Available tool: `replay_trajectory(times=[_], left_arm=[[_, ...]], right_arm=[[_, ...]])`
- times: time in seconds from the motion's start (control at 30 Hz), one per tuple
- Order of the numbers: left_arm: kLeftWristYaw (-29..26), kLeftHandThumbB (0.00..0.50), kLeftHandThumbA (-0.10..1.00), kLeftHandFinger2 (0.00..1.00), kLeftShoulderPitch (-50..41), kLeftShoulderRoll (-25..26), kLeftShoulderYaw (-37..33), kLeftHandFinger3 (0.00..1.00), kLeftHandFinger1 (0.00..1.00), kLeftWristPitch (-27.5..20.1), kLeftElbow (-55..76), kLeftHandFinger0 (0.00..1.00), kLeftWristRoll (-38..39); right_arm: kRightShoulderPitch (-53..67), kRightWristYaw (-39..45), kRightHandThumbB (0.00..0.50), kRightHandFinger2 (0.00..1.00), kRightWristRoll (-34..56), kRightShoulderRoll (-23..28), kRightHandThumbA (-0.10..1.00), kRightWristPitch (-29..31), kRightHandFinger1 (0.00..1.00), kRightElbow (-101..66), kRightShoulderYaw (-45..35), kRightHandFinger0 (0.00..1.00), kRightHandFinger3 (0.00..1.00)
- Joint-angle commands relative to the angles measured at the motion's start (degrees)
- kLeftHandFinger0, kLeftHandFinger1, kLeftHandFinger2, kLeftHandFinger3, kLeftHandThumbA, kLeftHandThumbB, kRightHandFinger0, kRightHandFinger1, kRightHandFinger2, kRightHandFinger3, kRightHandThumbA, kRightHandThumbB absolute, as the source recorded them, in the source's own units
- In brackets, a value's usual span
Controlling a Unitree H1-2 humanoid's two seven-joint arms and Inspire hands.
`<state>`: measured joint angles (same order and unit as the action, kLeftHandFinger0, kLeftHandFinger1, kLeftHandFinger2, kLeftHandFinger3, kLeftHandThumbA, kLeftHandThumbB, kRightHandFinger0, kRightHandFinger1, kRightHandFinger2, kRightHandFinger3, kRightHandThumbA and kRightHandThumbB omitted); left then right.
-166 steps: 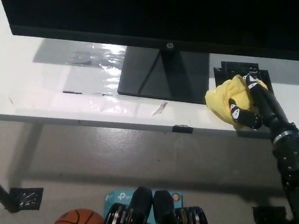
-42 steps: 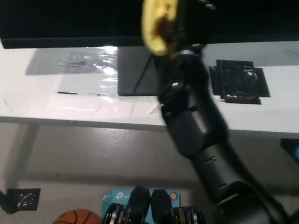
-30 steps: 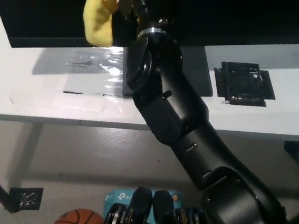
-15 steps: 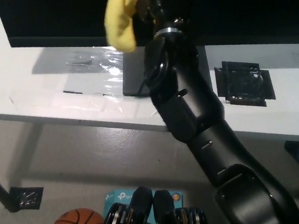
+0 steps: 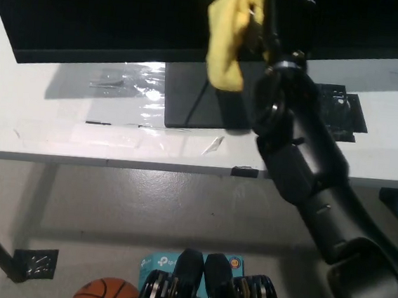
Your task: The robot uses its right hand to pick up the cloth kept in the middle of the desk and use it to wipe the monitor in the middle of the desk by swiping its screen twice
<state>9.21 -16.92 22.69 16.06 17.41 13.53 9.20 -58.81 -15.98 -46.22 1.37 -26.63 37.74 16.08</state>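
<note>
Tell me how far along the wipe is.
Done: the cloth is off the desk, gripped in the right hand. In hand: it is pressed against the monitor screen, having swept left and now back toward the right. Left: whether both swipes are finished cannot be judged. The left hand is partly in view.

We saw a soft, matt yellow cloth [image 5: 227,42], a dark, smooth monitor [image 5: 127,12] screen, a glossy white desk [image 5: 82,120] catching glare, and the hard black right hand [image 5: 286,16].
</note>
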Motion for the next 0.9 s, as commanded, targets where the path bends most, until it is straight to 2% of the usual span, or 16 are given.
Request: replay_trajectory(times=[0.0,0.07,0.13,0.17,0.2,0.23,0.27,0.4,0.43,0.47,0.5,0.53,0.57,0.67,0.77,0.87], left_arm=[[0.6,0.200,0.29,0.60,-1.0,0.5,0.7,0.80,0.46,-1.6,0.7,0.42,0.8],[0.4,0.206,0.31,0.59,-1.2,0.5,0.8,0.80,0.45,-1.3,1.2,0.41,0.6],[0.6,0.198,0.31,0.60,-1.5,0.5,0.8,0.81,0.46,-1.6,1.2,0.41,0.7],[0.6,0.209,0.33,0.60,-1.6,0.5,0.7,0.82,0.45,-1.7,1.3,0.41,0.6],[0.6,0.210,0.34,0.60,-1.6,0.5,0.7,0.82,0.45,-1.7,1.3,0.41,0.6],[0.9,0.191,0.33,0.61,-1.7,0.7,0.6,0.82,0.47,-2.2,1.0,0.43,0.6],[0.8,0.195,0.33,0.62,-1.7,0.7,0.6,0.82,0.47,-2.1,1.0,0.43,0.6],[0.5,0.177,0.31,0.62,-1.9,0.6,0.6,0.83,0.46,-1.3,1.5,0.42,0.4],[0.5,0.162,0.30,0.62,-2.0,0.6,0.6,0.83,0.46,-1.5,1.5,0.42,0.4],[0.5,0.162,0.29,0.62,-2.0,0.6,0.6,0.84,0.47,-1.9,1.2,0.43,0.4],[0.6,0.161,0.29,0.62,-2.1,0.5,0.6,0.84,0.47,-2.0,1.0,0.43,0.4],[0.4,0.177,0.30,0.62,-2.2,0.5,0.6,0.84,0.48,-1.4,1.3,0.45,0.3],[0.4,0.172,0.31,0.63,-2.2,0.5,0.6,0.84,0.48,-1.7,1.3,0.45,0.2],[0.6,0.162,0.31,0.63,-2.3,0.6,0.4,0.85,0.48,-2.3,1.0,0.45,0.0],[0.6,0.159,0.29,0.62,-2.6,0.3,0.6,0.84,0.47,-2.4,0.8,0.45,0.5],[0.6,0.172,0.30,0.62,-2.6,0.4,0.5,0.83,0.48,-1.8,1.0,0.45,0.4]], right_arm=[[-0.6,1.5,0.087,0.35,-1.7,3.6,-0.10,-0.3,0.01,-0.8,-2.5,0.00,0.29],[0.3,0.7,0.107,0.35,-1.4,4.9,-0.10,-0.3,0.01,-1.1,-2.1,0.00,0.36],[0.9,-0.4,0.116,0.30,-0.8,5.6,-0.10,-0.3,0.00,-1.2,-2.2,0.00,0.32],[1.5,-1.1,0.108,0.27,-0.2,6.4,-0.10,-0.3,0.00,-1.6,-1.9,0.00,0.25],[1.5,-1.1,0.110,0.27,-0.1,6.5,-0.10,-0.3,0.00,-1.6,-1.9,0.00,0.24],[2.1,-0.5,0.070,0.31,0.1,7.4,-0.10,-0.3,0.01,-1.9,-2.4,0.00,0.22],[2.1,-0.5,0.068,0.31,0.2,7.6,-0.10,-0.3,0.00,-1.8,-2.4,0.00,0.21],[2.4,-0.4,0.089,0.31,0.8,8.4,-0.10,-0.3,0.00,-1.8,-3.8,0.00,0.28],[2.5,-0.5,0.078,0.40,0.8,8.7,-0.10,-0.3,0.08,-1.8,-3.9,0.02,0.35],[2.7,-0.4,0.085,0.36,0.5,9.2,-0.10,-0.3,0.07,-1.9,-4.2,0.00,0.36],[2.8,-0.2,0.086,0.32,0.3,9.2,-0.10,-0.3,0.03,-2.0,-4.4,0.00,0.35],[3.1,-1.1,0.121,0.25,1.3,9.8,-0.10,-0.3,0.00,-2.4,-4.3,0.00,0.22],[3.1,-1.3,0.114,0.25,1.6,10.0,-0.10,-0.3,0.00,-2.4,-4.7,0.00,0.18],[2.8,-0.9,0.127,0.28,1.3,9.7,-0.10,-0.3,0.01,-2.2,-6.1,0.00,0.16],[2.7,0.1,0.159,0.32,0.6,9.5,-0.10,-0.3,0.05,-2.6,-6.9,0.00,0.22],[2.1,-0.2,0.184,0.23,0.2,9.2,-0.10,-0.3,0.00,-2.9,-7.3,0.00,0.19]])
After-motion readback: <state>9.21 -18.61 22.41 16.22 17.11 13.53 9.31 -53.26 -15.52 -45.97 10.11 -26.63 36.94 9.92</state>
